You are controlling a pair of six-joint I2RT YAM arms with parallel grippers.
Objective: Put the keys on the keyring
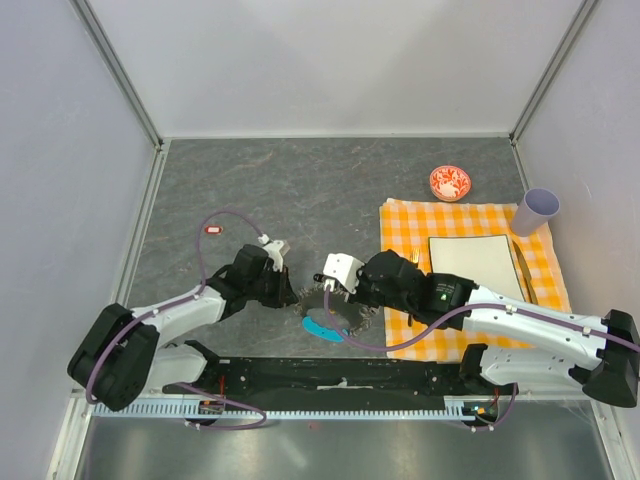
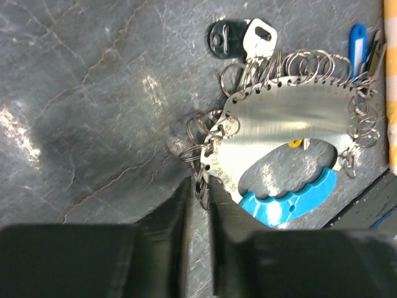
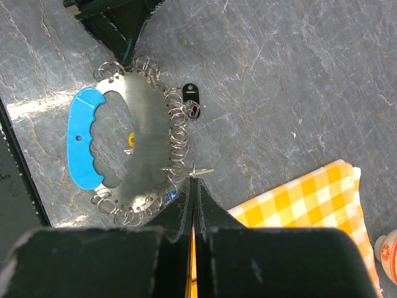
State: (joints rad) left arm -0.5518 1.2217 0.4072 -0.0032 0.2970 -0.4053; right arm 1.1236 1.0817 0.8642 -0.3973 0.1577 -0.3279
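The keyring (image 1: 318, 308) is a flat metal plate (image 2: 291, 115) with many small split rings round its rim and a cyan grip (image 2: 291, 202); it lies on the grey table between my two grippers. My left gripper (image 2: 200, 194) is slightly open at small rings at the plate's edge. My right gripper (image 3: 193, 181) is shut on a thin metal ring, seen edge-on, above the opposite rim (image 3: 155, 124). A black key (image 2: 221, 38), a white-headed key (image 2: 258, 34) and a blue key (image 2: 356, 42) lie by the rim. The black key also shows in the right wrist view (image 3: 190, 94).
An orange check cloth (image 1: 400, 225) lies to the right with a white plate (image 1: 470, 265) and cutlery (image 1: 524, 270). A lilac cup (image 1: 537, 210) and a red-and-white bowl (image 1: 450, 183) stand behind it. A small red object (image 1: 213, 229) lies at the left.
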